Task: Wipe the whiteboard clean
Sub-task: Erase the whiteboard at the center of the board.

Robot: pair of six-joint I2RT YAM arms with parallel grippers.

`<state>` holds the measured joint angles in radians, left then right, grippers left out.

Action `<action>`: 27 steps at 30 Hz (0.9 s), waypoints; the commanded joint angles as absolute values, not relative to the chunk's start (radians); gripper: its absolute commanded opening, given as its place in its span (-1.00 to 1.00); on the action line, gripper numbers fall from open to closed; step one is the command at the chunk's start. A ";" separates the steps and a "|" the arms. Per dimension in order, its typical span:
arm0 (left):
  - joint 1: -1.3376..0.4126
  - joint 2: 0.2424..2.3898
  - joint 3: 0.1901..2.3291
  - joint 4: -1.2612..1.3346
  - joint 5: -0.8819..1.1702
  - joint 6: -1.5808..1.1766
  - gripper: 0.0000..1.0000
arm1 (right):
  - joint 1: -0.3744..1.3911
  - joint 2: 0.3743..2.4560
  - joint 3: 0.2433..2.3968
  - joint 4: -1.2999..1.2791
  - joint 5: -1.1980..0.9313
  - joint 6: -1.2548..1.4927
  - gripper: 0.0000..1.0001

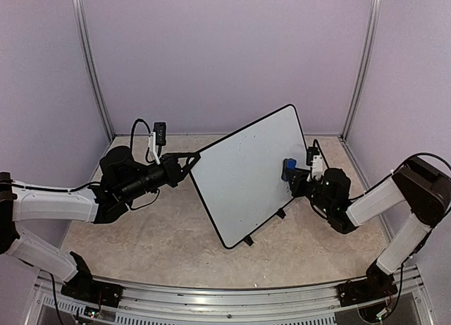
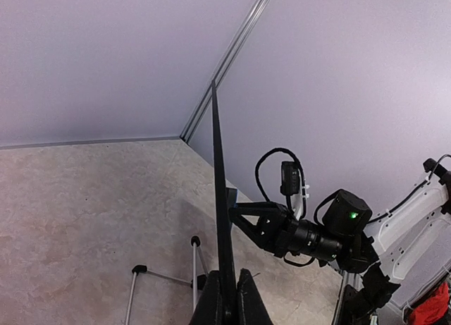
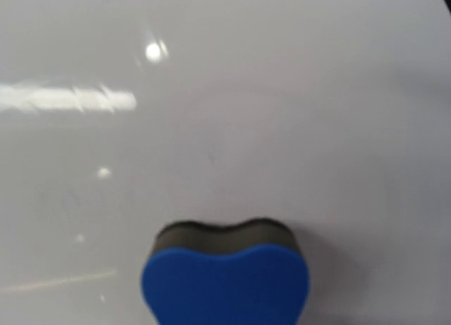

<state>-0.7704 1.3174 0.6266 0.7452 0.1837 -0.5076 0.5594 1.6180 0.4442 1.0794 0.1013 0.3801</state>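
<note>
Pale lilac walls close in a beige marbled table (image 1: 169,233), seen from above and behind. The whiteboard (image 1: 246,173) stands tilted in the middle and runs diagonally, with its lower corner toward the near rail and its top corner close to the back wall's right post. Bare tabletop lies open in front of the board and to its left. The left gripper (image 1: 189,159) pinches the board's left black rim. The right gripper (image 1: 290,171) is closed on a blue eraser (image 1: 288,168) held against the board's face near the right edge. A few faint specks on the white face are too small to read. From the left wrist, the whiteboard (image 2: 220,198) is edge-on, a thin black line rising from the left gripper (image 2: 227,300), whose fingers (image 2: 248,304) are pressed to either side of it. Wire stand legs (image 2: 165,276) sit on the table to the left of that line, and the right arm (image 2: 317,233) reaches in from the right. From the right wrist, the glossy whiteboard (image 3: 225,92) fills the frame with streaks of glare. The eraser (image 3: 225,279), blue with a dark felt layer, sits flat against it at the bottom centre.
</note>
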 commanded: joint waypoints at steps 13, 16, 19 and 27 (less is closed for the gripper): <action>-0.798 1.344 0.589 0.630 0.346 -0.434 -1.00 | 0.546 1.658 0.387 1.094 0.105 0.399 -0.55; -0.798 1.344 0.589 0.628 0.345 -0.433 -1.00 | 0.525 1.640 0.436 1.052 0.096 0.382 -0.55; -0.798 1.341 0.589 0.626 0.345 -0.431 -1.00 | 0.506 1.619 0.472 1.027 0.082 0.377 -0.55; -0.798 1.338 0.588 0.627 0.344 -0.431 -1.00 | 0.502 1.644 0.418 1.059 0.058 0.397 -0.56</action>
